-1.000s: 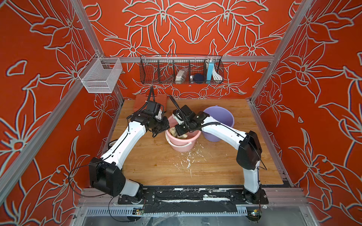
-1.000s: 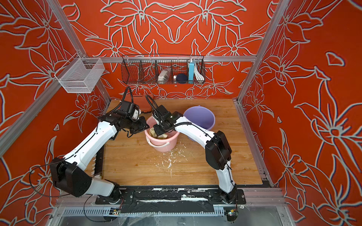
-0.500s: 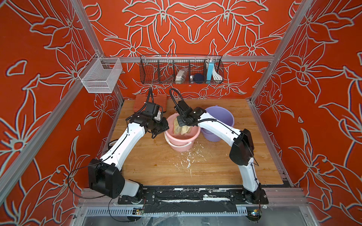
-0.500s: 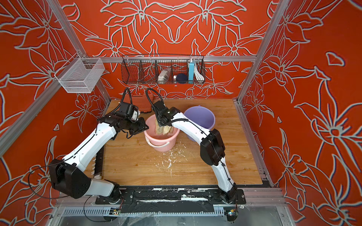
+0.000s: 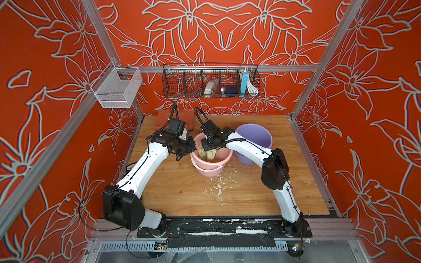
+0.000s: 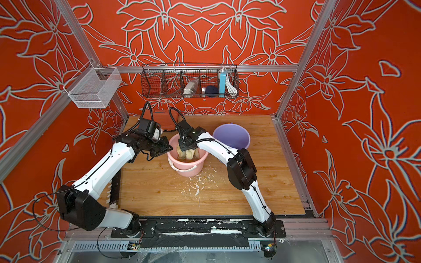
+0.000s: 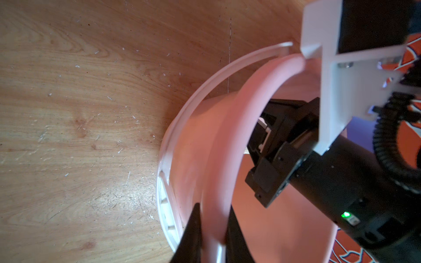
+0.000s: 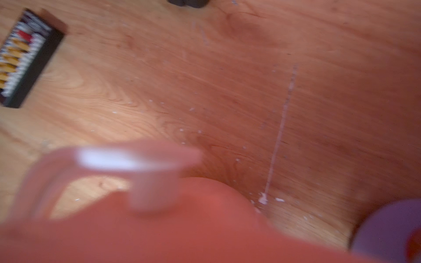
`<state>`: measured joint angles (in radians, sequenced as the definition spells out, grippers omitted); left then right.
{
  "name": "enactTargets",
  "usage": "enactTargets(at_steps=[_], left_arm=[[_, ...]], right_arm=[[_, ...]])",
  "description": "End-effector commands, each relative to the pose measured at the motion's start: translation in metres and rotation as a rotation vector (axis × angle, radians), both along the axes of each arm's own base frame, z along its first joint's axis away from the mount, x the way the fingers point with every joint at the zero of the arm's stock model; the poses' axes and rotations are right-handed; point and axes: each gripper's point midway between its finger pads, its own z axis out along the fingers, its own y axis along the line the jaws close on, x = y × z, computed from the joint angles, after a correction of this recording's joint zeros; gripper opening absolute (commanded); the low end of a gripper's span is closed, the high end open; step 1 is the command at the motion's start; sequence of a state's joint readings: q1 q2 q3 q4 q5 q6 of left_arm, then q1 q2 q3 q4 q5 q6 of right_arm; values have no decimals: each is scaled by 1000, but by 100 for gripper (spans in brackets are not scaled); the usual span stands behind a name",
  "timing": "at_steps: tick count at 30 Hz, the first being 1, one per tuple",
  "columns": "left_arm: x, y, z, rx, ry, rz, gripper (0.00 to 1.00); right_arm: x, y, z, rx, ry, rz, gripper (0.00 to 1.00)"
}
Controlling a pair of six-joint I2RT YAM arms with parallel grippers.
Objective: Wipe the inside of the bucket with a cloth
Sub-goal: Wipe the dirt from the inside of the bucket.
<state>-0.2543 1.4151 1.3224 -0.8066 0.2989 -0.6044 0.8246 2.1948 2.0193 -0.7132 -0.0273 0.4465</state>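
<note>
The right gripper [image 5: 208,147] reaches down into the mouth of the pink bucket [image 5: 213,169], its jaws closed on the cloth [image 5: 207,154]. The cloth hangs bunched directly beneath the gripper, its stained beige folds lying against the bucket's inner wall on the far side. Both top views show the cloth wholly inside the bucket, below the rim.

At the bucket's left side, the left gripper [image 7: 213,218] is clamped on the rim. Its two black fingers [image 7: 193,236] sit one outside and one inside the pink lip. The left wrist view also shows the right arm's black wrist dipping into the bucket past that rim.

The white handle [image 5: 206,170] is folded down around the near side of the bucket. The right wrist view is blurred and shows the bucket's pink outside and the wood beyond it.

The bucket stands near the middle of the wooden table [image 5: 182,193], with white flecks [image 5: 218,186] scattered on the boards just in front of it. A purple bucket [image 5: 257,136] stands upright just behind the right arm, close beside the pink one.
</note>
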Motion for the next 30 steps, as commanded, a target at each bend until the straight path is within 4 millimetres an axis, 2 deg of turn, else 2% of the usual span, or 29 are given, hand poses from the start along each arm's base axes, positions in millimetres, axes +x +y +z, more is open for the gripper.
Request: enactTargets(at_steps=[1,5,10,15,21,23,25,30], left_arm=[[0,-17,13,-79,-21,-60,0],[2,-13,13,-57,-31,-50,0],[11,-4,10,-10,-45,-25,0],[21,7,16,36,-85,17,0],[28,22,21,110,-127,61,0],[29,25,21,130,-132,67,0],[29,26,20,141,-130,63,0],[27,26,19,150,-134,46,0]], right_arm=[[-4,40,19,170,2,144,0],[-25,48,24,210,42,259,0],[-68,44,27,259,127,432,0],[-104,17,20,192,201,537,0],[-128,-15,23,118,212,581,0],[-129,-23,27,85,198,576,0],[-120,-36,29,11,151,535,0],[-75,-73,41,-227,-20,349,0]])
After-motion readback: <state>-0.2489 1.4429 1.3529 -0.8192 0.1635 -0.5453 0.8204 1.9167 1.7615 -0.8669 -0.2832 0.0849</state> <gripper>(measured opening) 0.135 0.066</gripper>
